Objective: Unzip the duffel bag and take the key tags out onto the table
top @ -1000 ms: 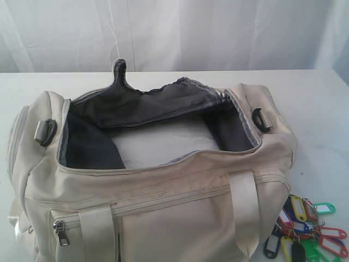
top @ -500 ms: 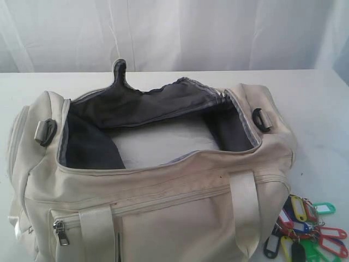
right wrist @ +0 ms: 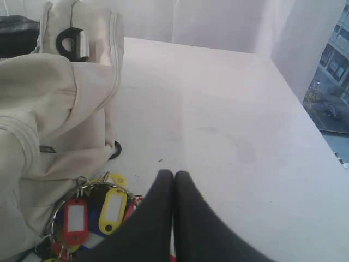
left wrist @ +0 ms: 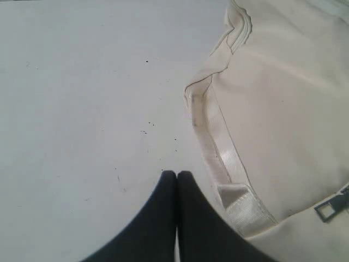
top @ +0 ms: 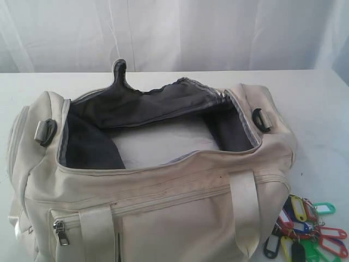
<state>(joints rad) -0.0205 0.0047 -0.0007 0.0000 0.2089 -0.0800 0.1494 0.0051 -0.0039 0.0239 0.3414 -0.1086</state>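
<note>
Duffel bag (top: 163, 202) sits unzipped on the counter (top: 322, 109). Key tags (top: 308, 226) lie on the counter just beside its right end. Left pincer (left wrist: 175, 176) and right pincer (right wrist: 173, 174) are both clenched, empty.

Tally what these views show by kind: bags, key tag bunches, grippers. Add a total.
duffel bag: 1
bunch of key tags: 1
grippers: 2 (left gripper, right gripper, both shut)
Total: 4
</note>
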